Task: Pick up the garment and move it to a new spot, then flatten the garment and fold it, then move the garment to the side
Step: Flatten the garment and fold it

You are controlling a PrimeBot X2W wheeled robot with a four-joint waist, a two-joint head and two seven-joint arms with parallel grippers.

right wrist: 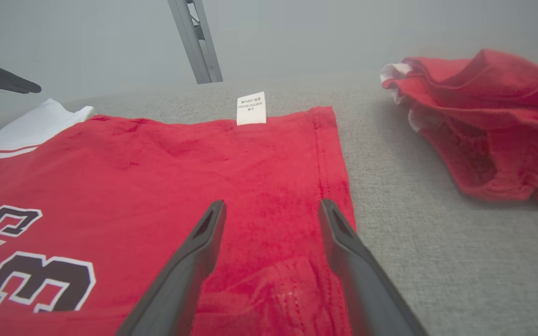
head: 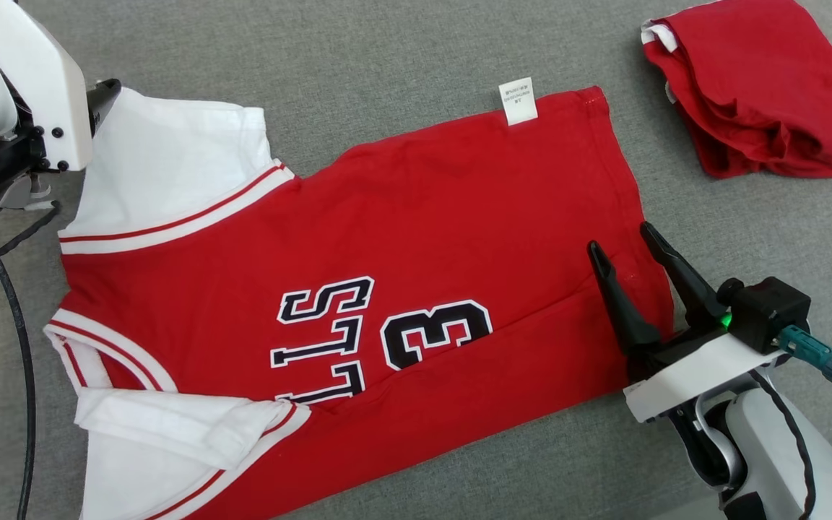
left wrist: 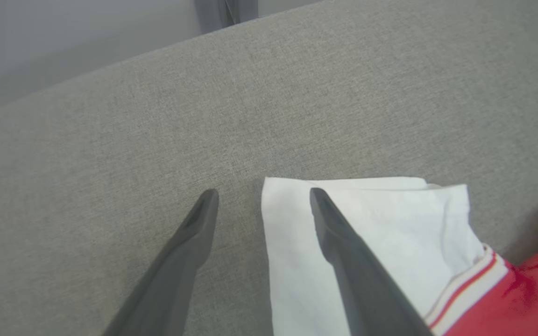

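Note:
The garment (head: 416, 217) is a red jersey with white sleeves and a black "3" and letters, spread flat on the grey cushion, its near edge folded over. My right gripper (head: 622, 245) stands open over the hem at the jersey's right end, nothing between its fingers (right wrist: 194, 261); the red cloth (right wrist: 269, 196) lies under them. My left gripper (left wrist: 262, 192) hangs open above the far white sleeve (left wrist: 381, 224), one finger over the sleeve's edge, the other over bare cushion. In the head view the left arm's white housing (head: 33, 94) covers that gripper.
A second red garment (head: 755, 87) lies crumpled at the far right of the grey cushion (head: 387, 65). A white care label (head: 518, 101) sticks out from the jersey's far edge. A metal post (right wrist: 196, 42) stands beyond the cushion's far edge.

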